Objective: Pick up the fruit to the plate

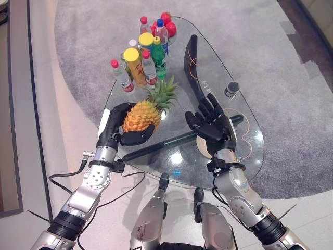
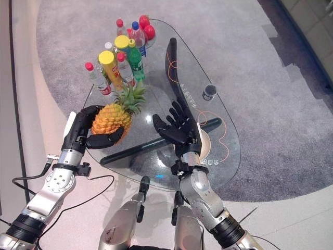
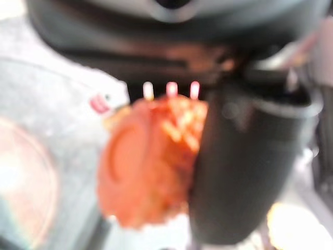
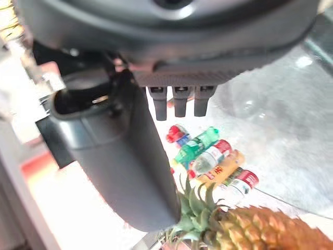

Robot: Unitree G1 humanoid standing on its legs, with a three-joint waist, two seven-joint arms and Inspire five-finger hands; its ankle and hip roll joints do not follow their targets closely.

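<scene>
Above the glass table, pineapple is gripped by curled left hand; right hand is spread; plate placement pending

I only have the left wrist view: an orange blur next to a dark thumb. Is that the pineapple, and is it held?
Observer: Yes. The left hand is curled round the pineapple, leaves pointing toward the bottles.
Operator: Where is the plate?
Observer: The plate sits on the glass table, partly under the right hand.
Operator: Is that hand holding anything?
Observer: No, its fingers are spread open, palm facing the pineapple.
</scene>
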